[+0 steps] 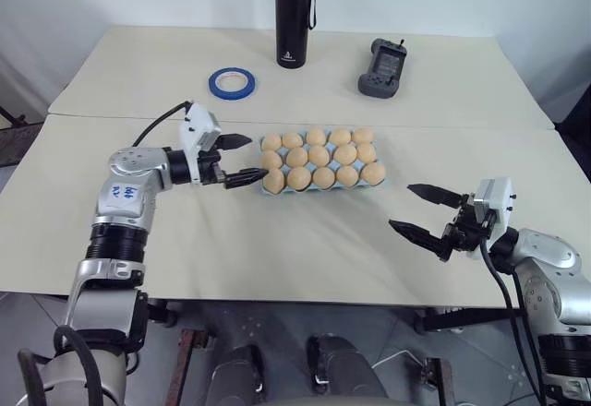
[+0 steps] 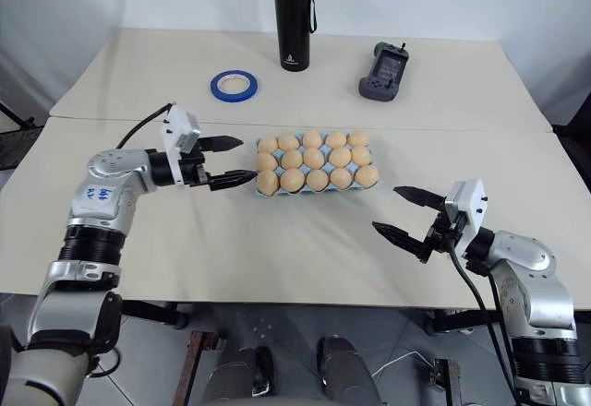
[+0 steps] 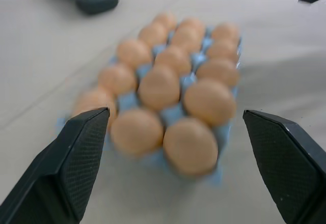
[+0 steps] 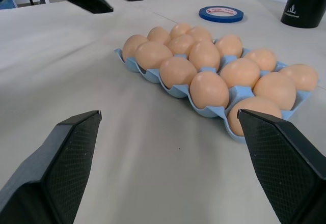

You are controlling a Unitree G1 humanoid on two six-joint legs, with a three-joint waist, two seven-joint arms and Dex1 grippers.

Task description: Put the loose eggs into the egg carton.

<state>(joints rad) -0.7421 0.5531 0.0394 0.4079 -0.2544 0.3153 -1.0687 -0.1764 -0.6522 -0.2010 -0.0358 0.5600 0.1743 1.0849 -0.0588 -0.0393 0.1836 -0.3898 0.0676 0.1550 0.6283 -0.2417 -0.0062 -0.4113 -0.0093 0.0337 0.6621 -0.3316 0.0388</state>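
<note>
Nearest, the right gripper [image 1: 423, 210] hovers over bare worktop [image 1: 277, 249], its fingers released and holding nothing. Beyond it, mid-worktop, the egg carton [image 1: 319, 188] holds fifteen eggs [image 1: 319, 156], three rows of five with no cup vacant. The left gripper [image 1: 242, 158] sits just beside the carton's left end, fingers spread, empty. Farther back lie one blue tape roll [image 1: 233, 83], one handheld device [image 1: 383, 67] and one black bottle [image 1: 294, 14], before a white wall.

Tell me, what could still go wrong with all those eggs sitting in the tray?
The left pincer hangs open right at the carton's end, a finger nearly on the corner egg. A careless pull-back might nudge that egg or drag the light carton. The eggs sit high in shallow cups, so a bump could roll one out. The right pincer is well clear.
</note>
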